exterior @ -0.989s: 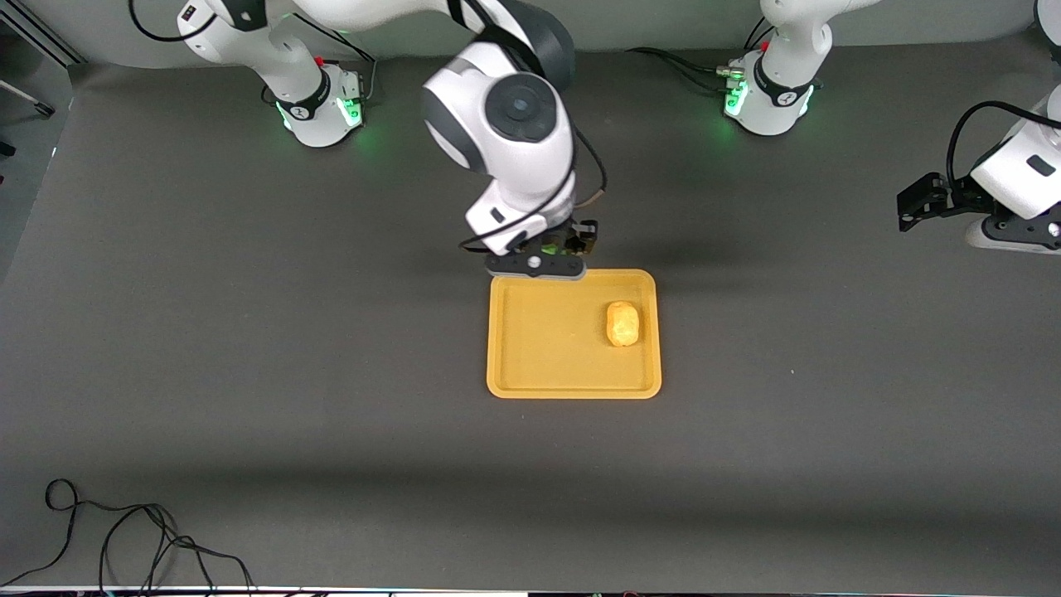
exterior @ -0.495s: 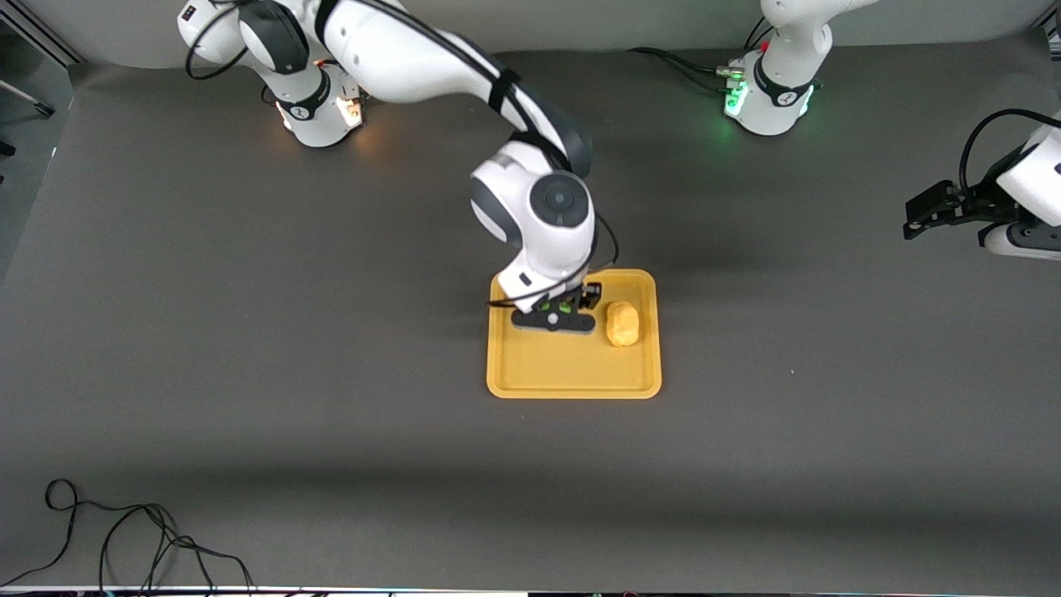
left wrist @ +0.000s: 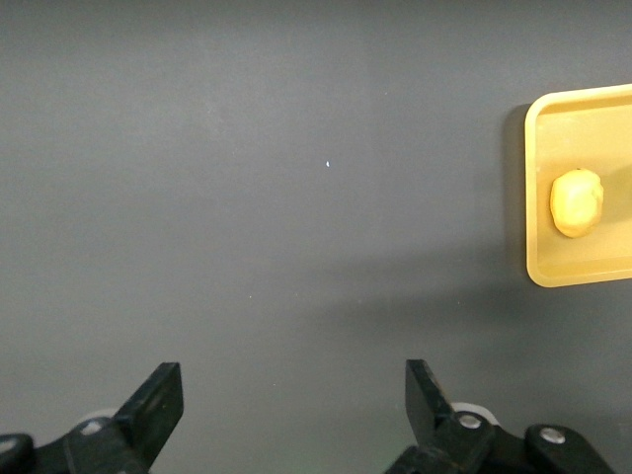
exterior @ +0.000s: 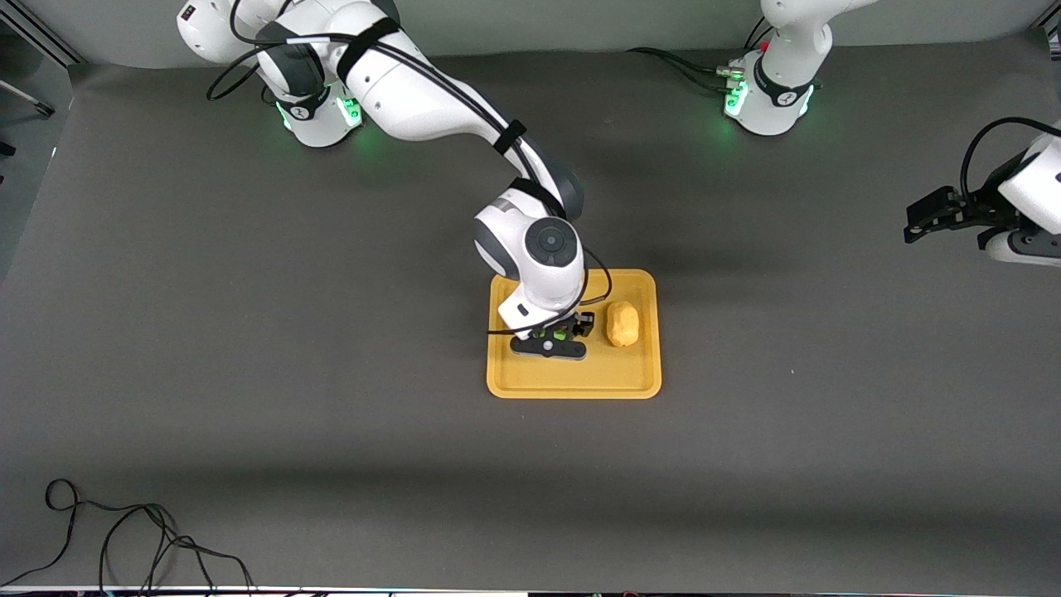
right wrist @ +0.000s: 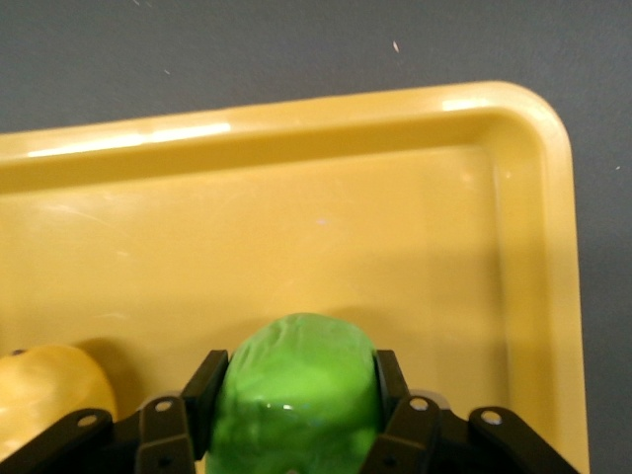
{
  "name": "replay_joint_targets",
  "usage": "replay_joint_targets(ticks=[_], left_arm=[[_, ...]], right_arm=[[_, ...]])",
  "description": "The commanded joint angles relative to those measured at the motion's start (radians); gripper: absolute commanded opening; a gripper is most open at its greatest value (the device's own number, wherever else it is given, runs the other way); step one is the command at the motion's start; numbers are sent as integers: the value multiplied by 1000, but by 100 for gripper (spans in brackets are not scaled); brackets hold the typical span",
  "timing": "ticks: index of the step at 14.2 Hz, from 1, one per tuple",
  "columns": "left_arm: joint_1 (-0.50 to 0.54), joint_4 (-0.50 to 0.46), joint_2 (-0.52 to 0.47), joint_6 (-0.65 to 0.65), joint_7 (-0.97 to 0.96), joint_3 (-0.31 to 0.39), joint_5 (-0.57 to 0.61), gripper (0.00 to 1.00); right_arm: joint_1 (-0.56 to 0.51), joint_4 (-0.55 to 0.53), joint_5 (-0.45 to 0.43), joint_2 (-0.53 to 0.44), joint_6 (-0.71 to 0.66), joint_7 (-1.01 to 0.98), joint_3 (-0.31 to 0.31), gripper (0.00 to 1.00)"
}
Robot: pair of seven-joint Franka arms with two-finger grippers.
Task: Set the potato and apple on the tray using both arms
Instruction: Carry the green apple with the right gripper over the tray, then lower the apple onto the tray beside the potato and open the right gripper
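Observation:
The orange-yellow tray lies mid-table. The yellow-tan potato rests in it, toward the left arm's end; it also shows in the right wrist view and the left wrist view. My right gripper is low over the tray beside the potato, shut on the green apple, of which only green slivers show from the front. My left gripper is open and empty, held up over bare table at the left arm's end.
The tray's rim and the dark table past it show in the right wrist view. A black cable lies coiled at the table's front corner by the right arm's end. The arm bases stand along the back edge.
My right gripper has come down from the tray's back rim over the tray floor with the apple, ending beside the potato. The left gripper has barely shifted.

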Motion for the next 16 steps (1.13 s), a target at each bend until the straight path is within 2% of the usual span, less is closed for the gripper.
replay_joint_targets(ticks=[1,2,3,6,8,13,16], left_arm=[[10,7,7,15,3,-2,-9,100],[8,15,13,5,6,-2,5,100],[11,15,11,-5,8,-2,29,100],[8,7,53,-3,3,-2,34,100],[7,18,73,-8,20,-4,31,100],[-35,20,79,-18,6,-10,49,100],[-35,32,90,-23,5,-10,66,100]], right_arm=[[7,-6,-18,9,34,47,0,40],[5,-6,-18,13,39,48,0,67],[4,-6,-18,17,39,48,0,100],[4,9,-14,-32,7,41,0,100],[-1,14,-15,-99,-97,39,-5,100],[-48,23,-15,-350,-391,24,-9,100],[-117,0,-21,-493,-554,-107,-11,100]])
